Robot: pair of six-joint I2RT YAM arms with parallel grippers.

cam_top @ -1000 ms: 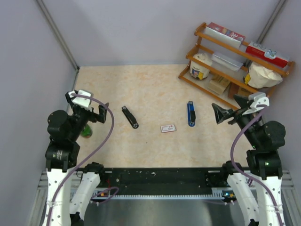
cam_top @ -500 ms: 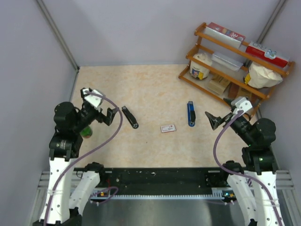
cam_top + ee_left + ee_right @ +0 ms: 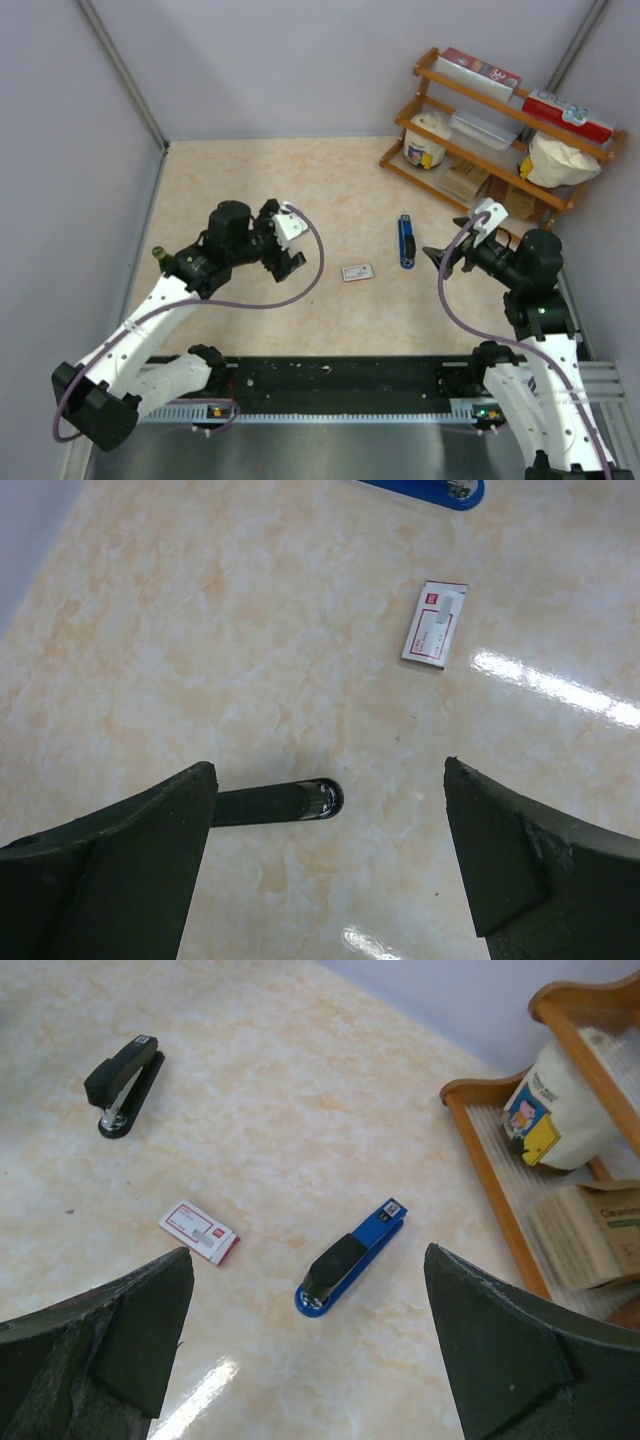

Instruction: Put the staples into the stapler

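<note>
The staples' small white box with red print (image 3: 357, 272) lies flat at mid-table, also in the left wrist view (image 3: 435, 625) and the right wrist view (image 3: 198, 1232). A blue stapler (image 3: 405, 241) lies to its right. A black stapler (image 3: 275, 804) lies to its left, mostly hidden under my left arm in the top view. My left gripper (image 3: 290, 257) hovers open over the black stapler's head. The right gripper (image 3: 440, 258) is open just right of the blue stapler (image 3: 350, 1257), and nothing is between its fingers. No loose staples show.
A wooden shelf rack (image 3: 500, 130) with a jar, boxes and a bag stands at the back right, near my right arm; its edge shows in the right wrist view (image 3: 500, 1175). Grey walls close the table on three sides.
My left arm has swung right and forward from the left wall to above the black stapler. The right gripper has moved left and down toward the blue stapler. Both stay open.
</note>
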